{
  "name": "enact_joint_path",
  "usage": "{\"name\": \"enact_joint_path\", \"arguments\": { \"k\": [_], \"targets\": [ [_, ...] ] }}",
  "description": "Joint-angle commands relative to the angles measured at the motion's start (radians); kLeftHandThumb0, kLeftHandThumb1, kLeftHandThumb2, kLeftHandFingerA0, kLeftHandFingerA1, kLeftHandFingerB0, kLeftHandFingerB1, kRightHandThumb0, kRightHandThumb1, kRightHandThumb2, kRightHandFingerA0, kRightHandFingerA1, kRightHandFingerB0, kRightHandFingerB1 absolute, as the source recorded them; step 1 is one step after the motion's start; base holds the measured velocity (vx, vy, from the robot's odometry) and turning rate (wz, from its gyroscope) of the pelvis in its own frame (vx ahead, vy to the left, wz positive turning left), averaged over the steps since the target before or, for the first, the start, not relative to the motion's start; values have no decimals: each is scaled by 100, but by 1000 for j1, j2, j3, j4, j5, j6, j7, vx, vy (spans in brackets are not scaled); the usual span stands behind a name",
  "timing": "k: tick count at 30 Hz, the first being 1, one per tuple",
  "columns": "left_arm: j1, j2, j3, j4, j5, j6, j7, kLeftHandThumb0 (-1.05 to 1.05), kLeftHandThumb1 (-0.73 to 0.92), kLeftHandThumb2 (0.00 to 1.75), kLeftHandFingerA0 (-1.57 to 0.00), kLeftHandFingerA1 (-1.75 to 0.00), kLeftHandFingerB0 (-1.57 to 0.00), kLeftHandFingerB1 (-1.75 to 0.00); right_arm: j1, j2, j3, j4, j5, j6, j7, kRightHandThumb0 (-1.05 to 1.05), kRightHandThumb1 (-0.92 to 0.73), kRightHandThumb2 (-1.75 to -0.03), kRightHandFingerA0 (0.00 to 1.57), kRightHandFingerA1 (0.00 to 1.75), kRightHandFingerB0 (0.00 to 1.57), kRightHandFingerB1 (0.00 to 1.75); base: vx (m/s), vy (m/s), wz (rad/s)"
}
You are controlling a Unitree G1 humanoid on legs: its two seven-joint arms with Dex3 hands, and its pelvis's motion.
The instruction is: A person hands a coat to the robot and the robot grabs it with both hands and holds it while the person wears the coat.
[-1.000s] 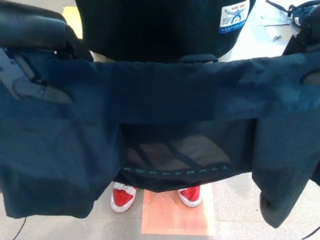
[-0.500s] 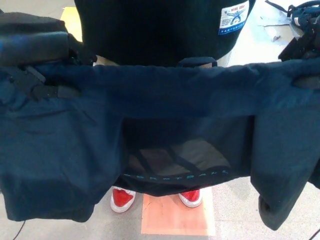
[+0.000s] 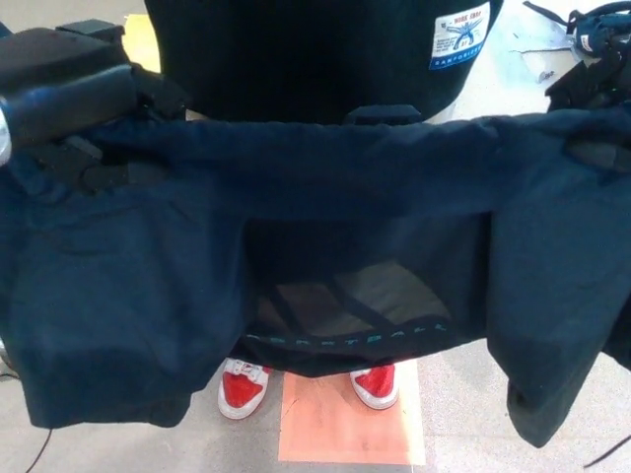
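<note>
My left hand (image 3: 84, 163) sits at upper left, black fingers clamped on the coat's (image 3: 325, 187) top edge w/ fabric bunched under them. My right hand (image 3: 592, 128) is at far right edge, mostly hidden behind cloth; it meets the coat's other top corner but can't tell how its fingers stand. The dark navy coat hangs stretched between both hands, spread wide across the view, side panels drooping lower on each side. Past the top edge, a person (image 3: 315, 49) in dark clothing stands close, white patch (image 3: 459, 34) on the garment. Below the hem: red shoes (image 3: 243, 386) on an orange floor mat (image 3: 340, 429).
</note>
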Motion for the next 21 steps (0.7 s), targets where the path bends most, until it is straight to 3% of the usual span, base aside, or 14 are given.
{"name": "enact_joint_path", "arguments": {
  "k": [1,3,5,6,7,8,9,11,12,14,15,18,19,21],
  "targets": [
    [165,-162,92,230,245,-151,759,-34,86,66,-95,-154,-76,-147,57,164,-103,138,-240,-60,-651,-39,-86,-65,122,63,109,59,0,0,0],
    [161,-182,86,236,262,-133,798,-34,85,65,-98,-148,-80,-143,35,173,-86,154,-265,-61,-676,-38,-87,-65,120,70,110,61,0,0,0],
    [125,-202,87,246,274,-106,828,-35,83,69,-98,-149,-83,-138,-1,190,-71,179,-286,-42,-705,-38,-86,-66,118,100,108,91,0,0,0],
    [114,-207,88,259,275,-114,845,-35,83,69,-98,-149,-83,-138,-11,194,-71,192,-289,-46,-721,-38,-86,-66,118,100,108,91,0,0,0],
    [60,-199,77,302,297,-124,889,-34,85,70,-86,-167,-74,-149,-52,200,-69,240,-297,-55,-764,-40,-83,-66,109,136,96,122,0,0,0],
    [37,-196,72,321,307,-129,908,-34,85,70,-86,-167,-74,-149,-69,202,-68,261,-301,-60,-783,-40,-83,-66,109,136,96,122,0,0,0],
    [26,-196,76,325,305,-132,913,-34,87,70,-85,-175,-72,-153,-79,204,-70,266,-303,-54,-788,-39,-82,-69,99,158,85,144,0,0,0],
    [-7,-193,78,343,304,-136,914,-35,88,67,-86,-174,-70,-159,-105,207,-77,287,-300,-57,-799,-39,-84,-67,98,159,80,151,0,0,0],
    [-40,-187,85,351,303,-126,905,-35,88,71,-85,-170,-72,-152,-131,200,-73,300,-312,-48,-807,-39,-86,-72,91,161,81,146,0,0,0],
    [-82,-181,87,372,307,-127,915,-34,87,66,-91,-164,-71,-144,-167,193,-74,332,-315,-55,-817,-39,-86,-66,96,155,78,147,0,0,0],
    [-115,-173,85,398,311,-140,930,-36,87,66,-86,-175,-66,-161,-193,186,-78,353,-311,-67,-821,-40,-85,-72,91,163,80,147,0,0,0],
    [-188,-160,78,460,316,-176,967,-36,87,66,-87,-175,-68,-161,-249,175,-88,390,-303,-86,-831,-40,-85,-71,89,165,77,148,0,0,0],
    [-211,-161,77,470,317,-171,970,-35,86,66,-90,-175,-69,-165,-275,174,-93,400,-299,-79,-831,-41,-84,-65,85,175,65,155,0,0,0],
    [-263,-162,75,498,320,-165,982,-35,85,66,-91,-175,-70,-168,-333,171,-99,429,-294,-72,-839,-42,-81,-70,86,171,78,146,0,0,0]
  ]
}}
